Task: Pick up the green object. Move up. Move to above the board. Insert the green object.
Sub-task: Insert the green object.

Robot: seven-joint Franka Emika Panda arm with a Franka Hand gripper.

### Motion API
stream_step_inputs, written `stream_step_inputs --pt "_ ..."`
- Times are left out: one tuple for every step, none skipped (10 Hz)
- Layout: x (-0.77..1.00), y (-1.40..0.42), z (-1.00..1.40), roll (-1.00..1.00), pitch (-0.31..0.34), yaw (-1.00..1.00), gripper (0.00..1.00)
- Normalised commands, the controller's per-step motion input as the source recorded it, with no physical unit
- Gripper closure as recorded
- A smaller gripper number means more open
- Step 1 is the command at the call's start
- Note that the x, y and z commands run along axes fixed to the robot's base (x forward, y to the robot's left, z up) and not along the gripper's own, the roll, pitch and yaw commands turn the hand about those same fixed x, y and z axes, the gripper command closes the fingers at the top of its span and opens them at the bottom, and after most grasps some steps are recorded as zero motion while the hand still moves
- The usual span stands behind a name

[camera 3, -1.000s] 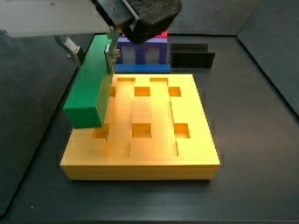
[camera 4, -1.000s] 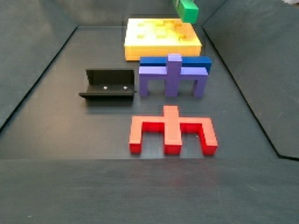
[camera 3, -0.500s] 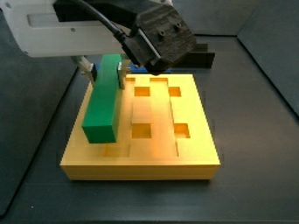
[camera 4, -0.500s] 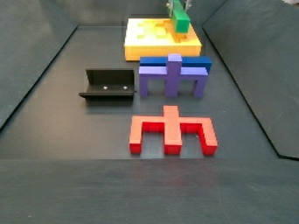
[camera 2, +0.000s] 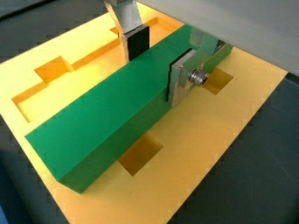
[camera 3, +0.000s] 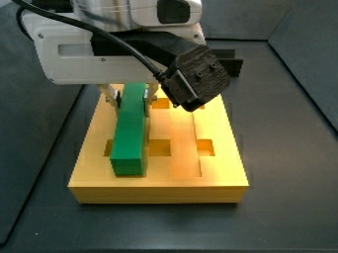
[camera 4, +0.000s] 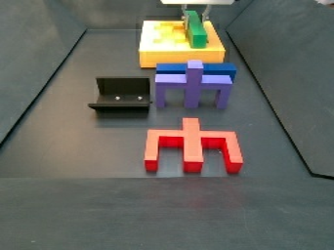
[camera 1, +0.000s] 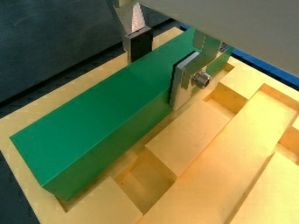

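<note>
Side view of the workspace, taking the board as the landmark and reading from the camera outward: nearest lies a red comb-shaped piece (camera 4: 193,146), well in front of the board; beyond it stands a purple block (camera 4: 193,86) with a blue flat piece (camera 4: 196,69) behind it, just in front of the board's near edge, and off to one side of these is the dark fixture (camera 4: 120,95). Farthest back sits the orange-yellow board (camera 4: 167,41), and directly above it the gripper (camera 1: 158,54) holds the green object (camera 3: 129,130). In both wrist views its silver plates with dark pads are clamped on the two long faces of the bar near the middle, so its length runs out both ways over the board. The bar looks low over the board, running lengthwise along it; whether it already touches the surface I cannot tell. To do the insertion well, I judge the bar should be squared to the board's lengthwise grooves and kept level, since either unsupported end could dip and catch on a slot edge. A slow, straight descent seems wise, with the jaws released only once the bar seats flat.
</note>
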Motion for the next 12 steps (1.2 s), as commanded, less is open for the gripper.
stream_step_inputs --pt "0.14 0.0 -0.49 0.14 0.0 0.0 1.0" --pt "0.21 0.0 -0.47 0.16 0.014 0.0 1.0" --pt "0.46 -0.01 -0.5 0.06 0.021 -0.12 1.0" --pt "0.41 0.0 -0.49 0.07 0.033 -0.21 1.0" --pt "0.18 0.0 -0.49 0.03 0.009 -0.07 1.0" --pt "0.0 -0.14 -0.44 0.0 0.0 0.0 1.0" --pt "0.0 -0.3 -0.36 -0.02 0.0 0.03 1.0" --pt "0.0 -0.38 -0.33 -0.03 0.0 0.0 1.0" --pt "0.0 -0.15 -0.37 0.0 0.0 0.0 1.0" --pt "0.0 0.0 -0.05 0.02 0.0 0.0 1.0" --pt "-0.03 0.0 0.0 0.0 -0.001 0.0 1.0" --pt "0.0 0.0 0.0 0.0 0.0 0.0 1.0"
